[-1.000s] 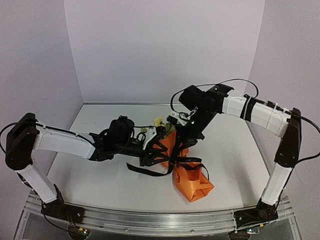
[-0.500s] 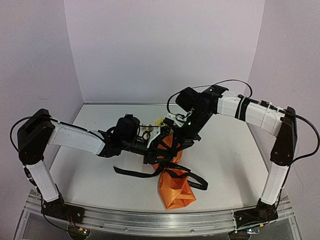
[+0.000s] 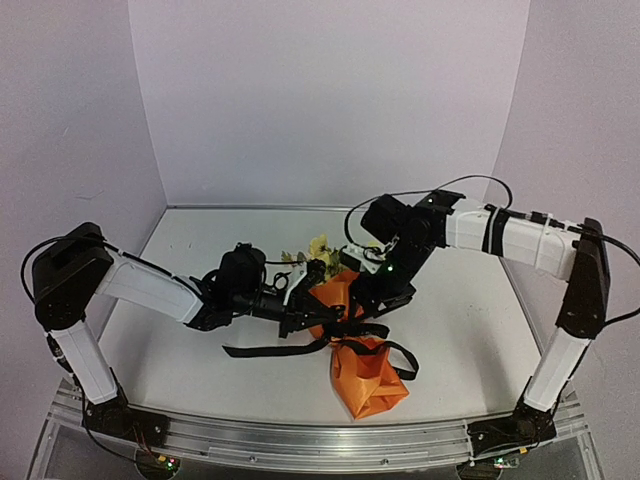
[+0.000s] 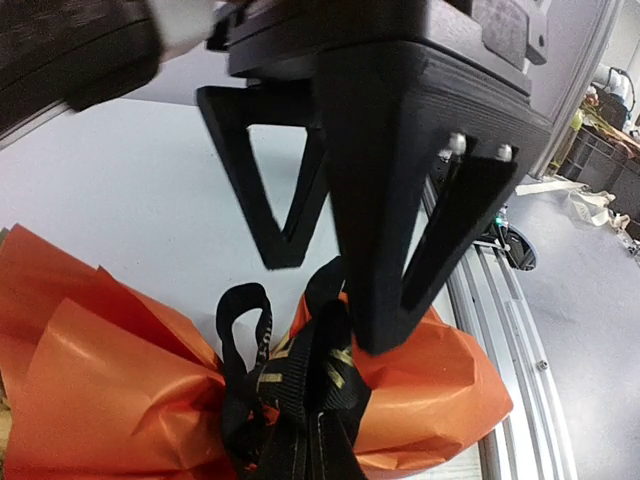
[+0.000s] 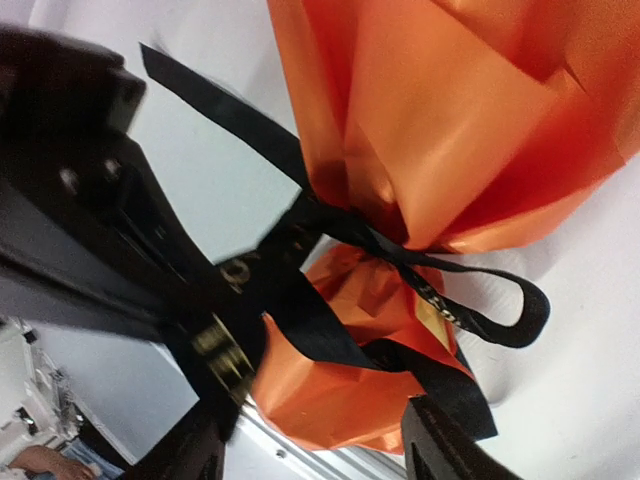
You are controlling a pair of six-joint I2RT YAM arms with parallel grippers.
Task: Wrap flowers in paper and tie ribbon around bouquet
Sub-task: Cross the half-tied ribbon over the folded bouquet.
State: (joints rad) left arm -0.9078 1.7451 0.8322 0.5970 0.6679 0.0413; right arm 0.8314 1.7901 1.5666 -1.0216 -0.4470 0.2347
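step: tying; black lettered ribbon [image 5: 330,232] knotted round the waist of the orange paper-cone bouquet [image 3: 368,378], lying mid tabletop [image 3: 460,330] toward near edge | left pincer [image 4: 330,305]: pressed together at knot, hold on strand unclear | right pincer [image 5: 320,445]: spread, empty | next, judged: catch loose ends, draw knot tight

The ribbon [image 4: 295,390] carries small gold lettering along its length, but in both wrist views the letters look too blurred to read. No other text or label is legible.
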